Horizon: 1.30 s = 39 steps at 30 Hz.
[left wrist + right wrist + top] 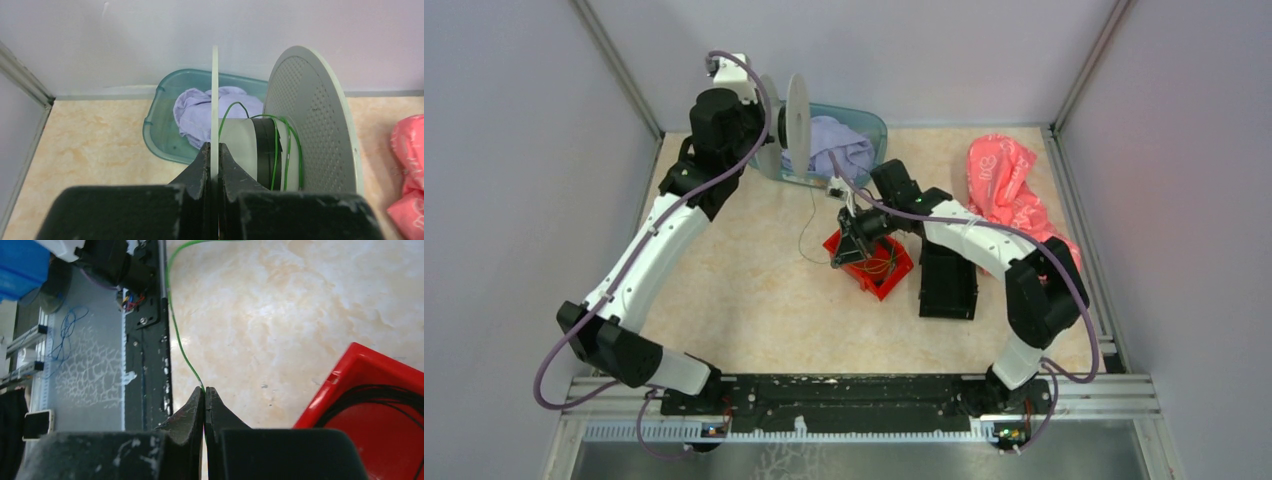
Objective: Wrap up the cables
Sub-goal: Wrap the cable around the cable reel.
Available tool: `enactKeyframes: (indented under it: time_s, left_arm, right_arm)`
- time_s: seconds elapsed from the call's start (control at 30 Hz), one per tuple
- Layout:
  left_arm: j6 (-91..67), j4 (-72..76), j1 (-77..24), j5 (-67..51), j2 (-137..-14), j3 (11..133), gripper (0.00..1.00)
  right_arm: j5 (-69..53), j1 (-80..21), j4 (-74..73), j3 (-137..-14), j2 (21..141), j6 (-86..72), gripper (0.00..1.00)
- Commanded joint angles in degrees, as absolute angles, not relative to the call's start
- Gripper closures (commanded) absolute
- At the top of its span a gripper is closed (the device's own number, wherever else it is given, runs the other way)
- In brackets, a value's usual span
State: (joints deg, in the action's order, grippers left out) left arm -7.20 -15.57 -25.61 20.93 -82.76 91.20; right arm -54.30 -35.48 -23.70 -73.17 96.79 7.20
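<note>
Nearest the overhead camera sit the two arm bases [844, 395], bolted along the near edge of the counter [754, 300]. From there the left arm reaches to the far left corner, where the left end effector [769, 130] holds a white spool [798, 118] upright in front of a teal basin [869, 125]. The right end effector [840, 256] hangs at the left edge of a red bin [896, 277], in which most of the cables [879, 265] lie coiled. One green strand [804, 235] runs from the spool down across the counter towards that bin.

On the left wrist view, the fingers are pressed together on the spool's near flange, gripping its thin rim edge-on. A few green turns already sit on the hub between the two flanges.

On the right wrist view, the fingers are closed tight, pinching the green strand just where it meets their tips. It curves away slack over the counter, and the red bin's corner lies to the right.

Judging by this, winding is under way but early, with most wire not yet on the hub. The next move likely calls for carrying the pinched strand around the hub, kept taut enough to land between the flanges without slipping out.
</note>
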Motion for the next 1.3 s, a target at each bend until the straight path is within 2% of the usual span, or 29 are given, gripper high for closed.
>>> enactKeyframes:
  time_s: [0.0,0.37,0.67,1.27]
  left_arm:
    - [-4.17,-5.67,-25.35,24.44,-82.2,87.6,1.0]
    - [-0.2,-0.63,-25.63,22.82,-81.37,79.2,1.0]
    - [2.33,-0.15,-26.36,14.69,-78.41,74.02,1.0]
    - [13.7,-3.16,-28.43,-2.02,-73.42,67.83,1.0]
  right_arm:
    - [-57.77,-36.83,-27.04,-78.71,89.76,11.36,1.0]
    - [-56.85,-36.38,-27.33,-86.82,82.41,7.38,1.0]
    - [-57.11,-28.27,-20.44,-92.18,82.41,-4.23,1.0]
    - [-52.18,-15.59,-14.39,-98.28,84.13,-13.6,1.0]
